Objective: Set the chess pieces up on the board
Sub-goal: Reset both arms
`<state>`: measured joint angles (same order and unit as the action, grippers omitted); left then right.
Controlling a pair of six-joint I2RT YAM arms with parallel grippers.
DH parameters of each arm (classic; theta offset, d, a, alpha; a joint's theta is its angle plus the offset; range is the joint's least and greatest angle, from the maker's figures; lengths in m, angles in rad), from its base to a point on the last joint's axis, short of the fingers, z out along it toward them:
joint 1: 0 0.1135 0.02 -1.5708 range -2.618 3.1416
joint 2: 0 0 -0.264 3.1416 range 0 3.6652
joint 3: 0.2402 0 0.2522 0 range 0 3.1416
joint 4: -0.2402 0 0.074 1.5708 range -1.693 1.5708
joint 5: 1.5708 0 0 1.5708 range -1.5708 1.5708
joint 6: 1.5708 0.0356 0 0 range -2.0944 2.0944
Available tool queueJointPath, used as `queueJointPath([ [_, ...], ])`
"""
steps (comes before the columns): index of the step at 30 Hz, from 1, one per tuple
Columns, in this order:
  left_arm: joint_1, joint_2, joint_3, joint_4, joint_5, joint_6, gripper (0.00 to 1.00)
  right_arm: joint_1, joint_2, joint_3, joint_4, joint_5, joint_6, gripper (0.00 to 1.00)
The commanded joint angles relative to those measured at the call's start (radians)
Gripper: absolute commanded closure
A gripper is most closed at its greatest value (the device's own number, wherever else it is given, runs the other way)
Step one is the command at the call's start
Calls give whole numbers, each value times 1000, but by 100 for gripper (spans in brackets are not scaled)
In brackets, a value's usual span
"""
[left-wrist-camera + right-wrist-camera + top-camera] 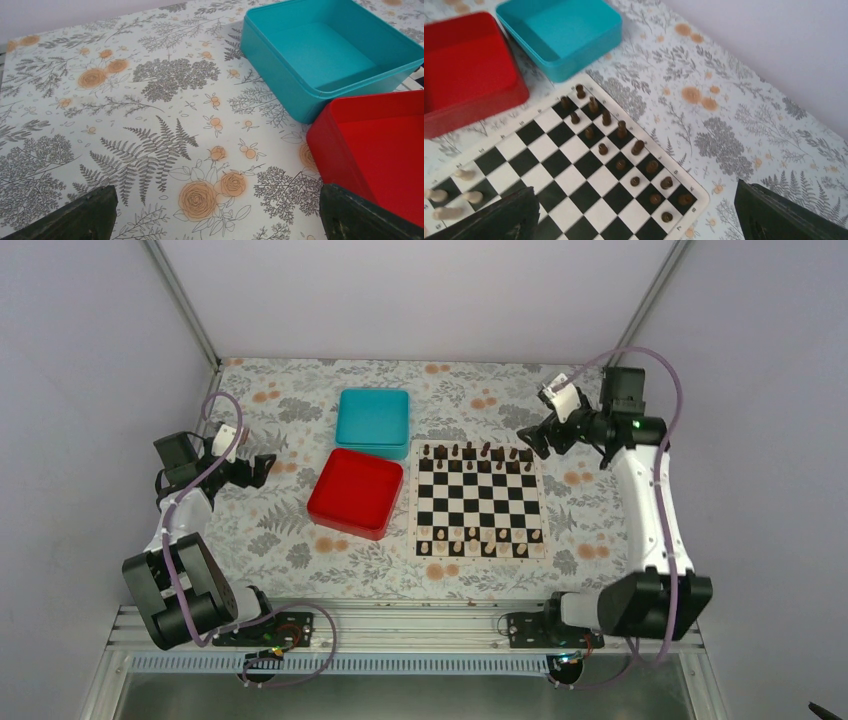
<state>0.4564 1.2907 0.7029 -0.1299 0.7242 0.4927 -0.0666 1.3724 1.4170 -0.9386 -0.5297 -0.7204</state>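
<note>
Standing apart and empty, left hand (216, 202) and right hand (635, 200) show only cropped fingertips (87, 217).

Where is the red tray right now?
In the top view, the red tray sits left of the chessboard, nearer the arms than the teal box.

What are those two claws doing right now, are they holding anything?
Left claw: open, holding nothing.
Right claw: open, holding nothing.
</note>
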Motion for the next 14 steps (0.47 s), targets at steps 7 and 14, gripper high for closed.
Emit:
queueJointPath([
  [7, 6, -15, 20, 9, 84, 10, 0, 8, -256, -358, 491, 15, 343, 0],
  [14, 7, -21, 25, 7, 92, 1, 0, 25, -353, -402, 557, 46, 359, 0],
])
